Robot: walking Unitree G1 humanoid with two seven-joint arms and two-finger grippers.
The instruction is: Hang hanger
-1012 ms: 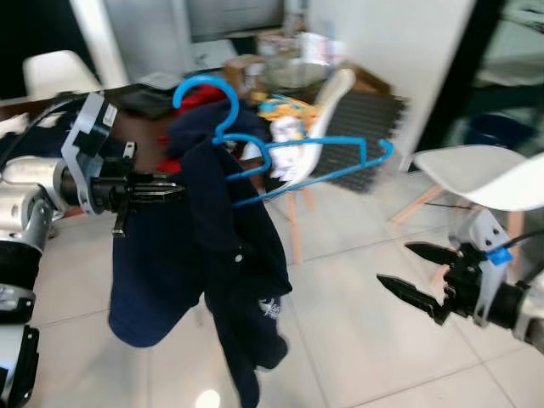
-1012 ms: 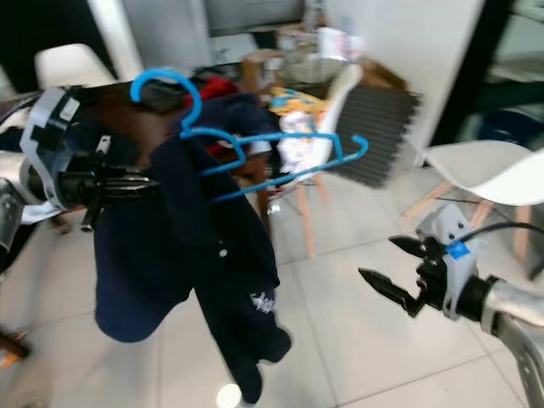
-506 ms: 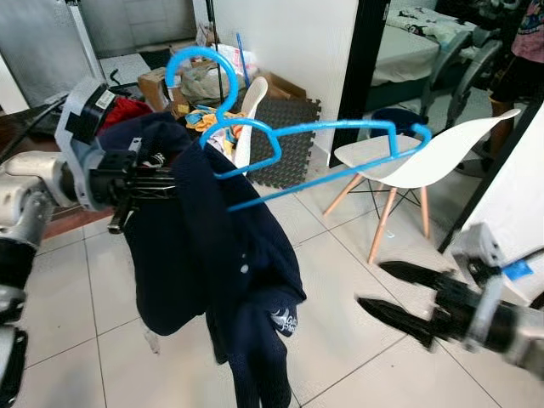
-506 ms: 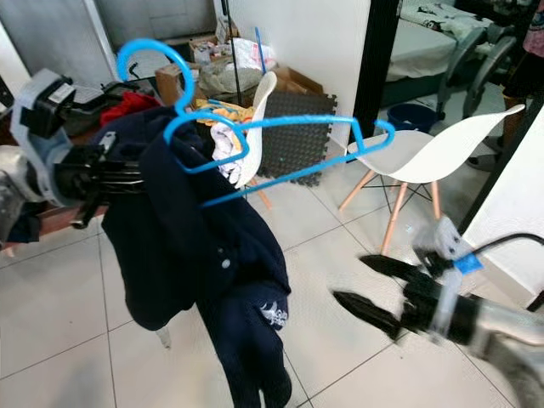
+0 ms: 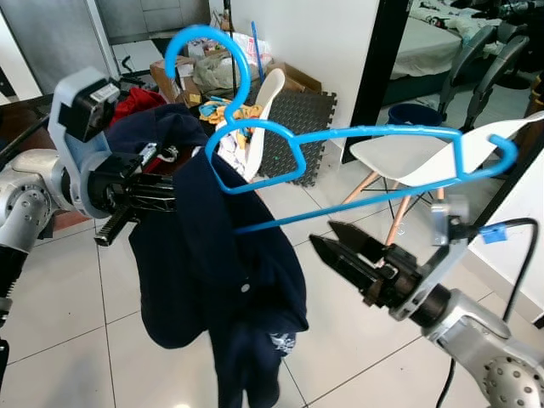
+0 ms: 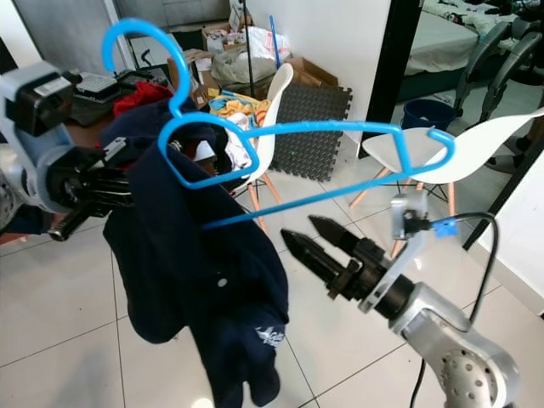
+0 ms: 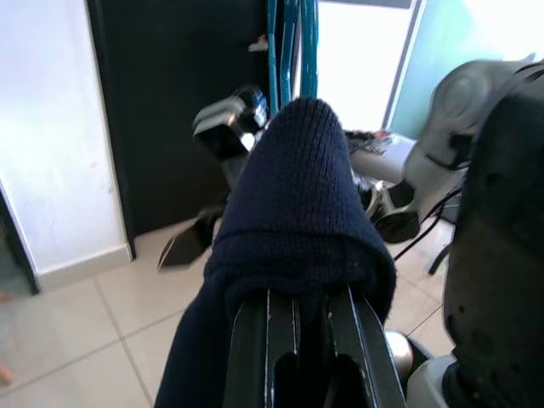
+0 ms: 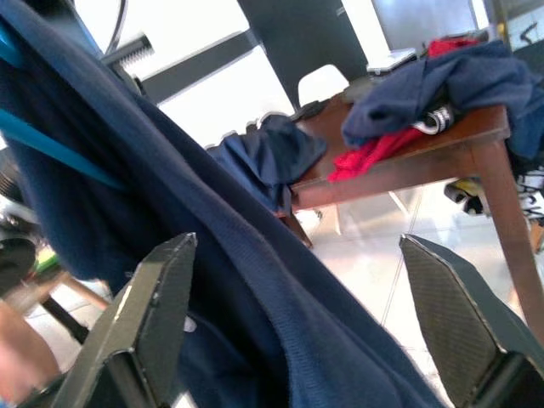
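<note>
A blue plastic hanger [image 5: 374, 132] is held up in the air, its hook [image 5: 204, 38] at the top left. A dark navy garment [image 5: 212, 255] is draped over its left end and hangs down towards the floor. My left gripper [image 5: 140, 191] is shut on the garment's folded top; in the left wrist view the fabric [image 7: 297, 212] wraps over the fingertips [image 7: 293, 340]. My right gripper [image 5: 323, 236] is open, just under the hanger's lower bar, pointing at the garment's right edge. In the right wrist view the navy cloth [image 8: 255, 280] lies between its two fingers [image 8: 153, 306].
A white chair [image 5: 408, 166] stands on the tiled floor at right, beside a dark doorway [image 5: 374, 51]. Behind the hanger are another white chair [image 5: 268, 93], a black foam mat [image 5: 297, 110] and cardboard boxes. A wooden table [image 8: 408, 161] bears red and blue clothes.
The camera has shifted. My right gripper has risen and moved left, from low at the right to just under the hanger beside the garment. The left gripper still holds the garment.
</note>
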